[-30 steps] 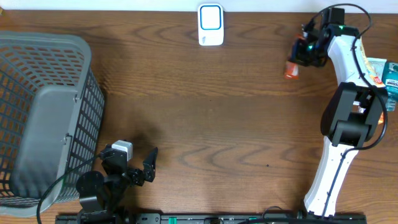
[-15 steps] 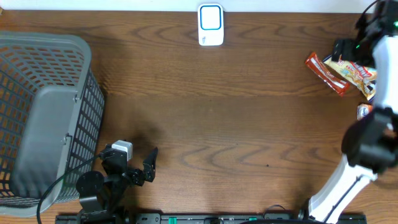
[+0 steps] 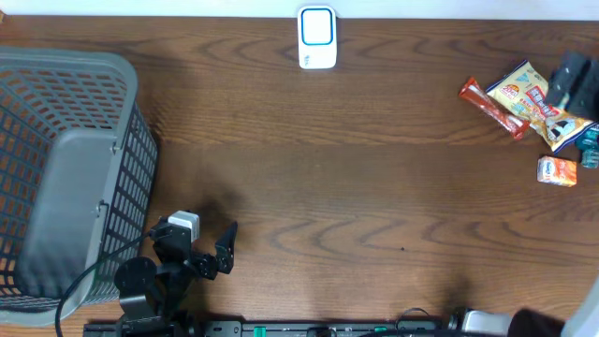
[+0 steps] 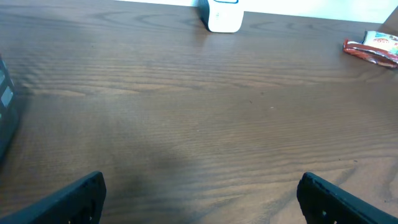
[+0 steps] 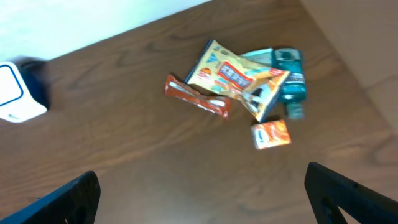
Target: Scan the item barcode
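Right hand (image 5: 208, 198) wide open — snack pile (image 5: 239, 78) near table (image 5: 124, 149) rt edge.

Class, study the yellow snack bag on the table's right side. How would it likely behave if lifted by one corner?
The yellow snack bag looks like thin printed film lying flat, so it would probably sag and flop, and feel light. It seems to rest partly on the teal bottle, so dragging it might nudge that.
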